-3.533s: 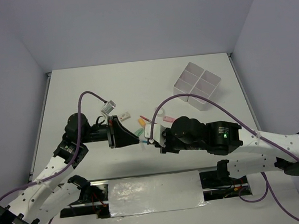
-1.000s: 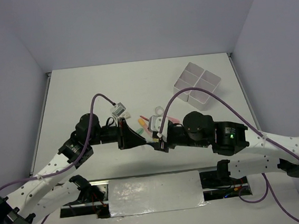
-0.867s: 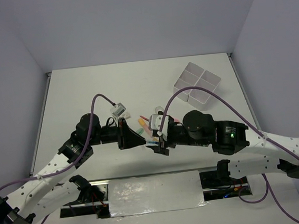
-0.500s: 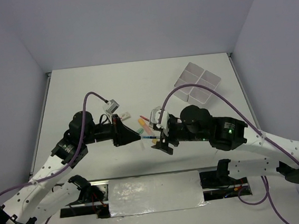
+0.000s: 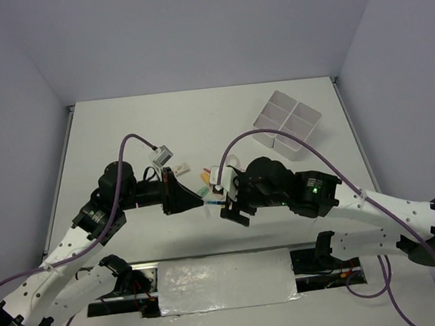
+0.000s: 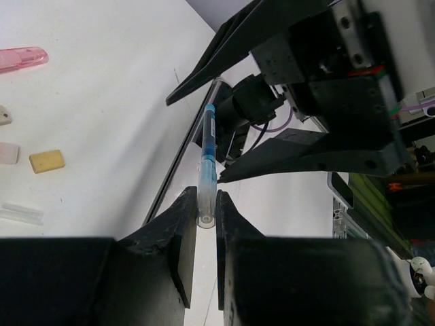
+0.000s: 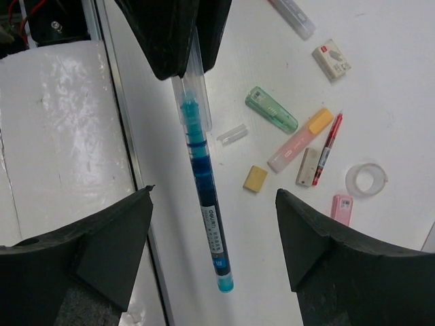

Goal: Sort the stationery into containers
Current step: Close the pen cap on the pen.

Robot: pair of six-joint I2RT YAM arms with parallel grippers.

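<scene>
A thin blue pen (image 7: 204, 183) hangs in the air above the table, and my left gripper (image 6: 206, 197) is shut on its clear cap end. My right gripper (image 7: 213, 192) is open, its fingers (image 7: 109, 238) standing wide on either side of the pen's free end without touching it. From the top view the two grippers meet nose to nose, left gripper (image 5: 200, 201) against right gripper (image 5: 232, 205). Below lie a green marker (image 7: 270, 109), a pink-and-orange marker (image 7: 299, 140), a red pen (image 7: 327, 149), a tape ring (image 7: 365, 180) and erasers (image 7: 255, 178). The white four-compartment container (image 5: 287, 124) stands at the far right.
A loose clear cap (image 7: 232, 134) lies beside the green marker. A pink eraser (image 7: 342, 206) sits near the tape ring. A metal rail with a shiny plate (image 5: 225, 282) runs along the near table edge between the arm bases. Purple cables (image 5: 273, 136) loop over both arms.
My right gripper's jaws have spread wide off the blue pen. Both arms have hardly moved, and the pen stays in my left gripper.
</scene>
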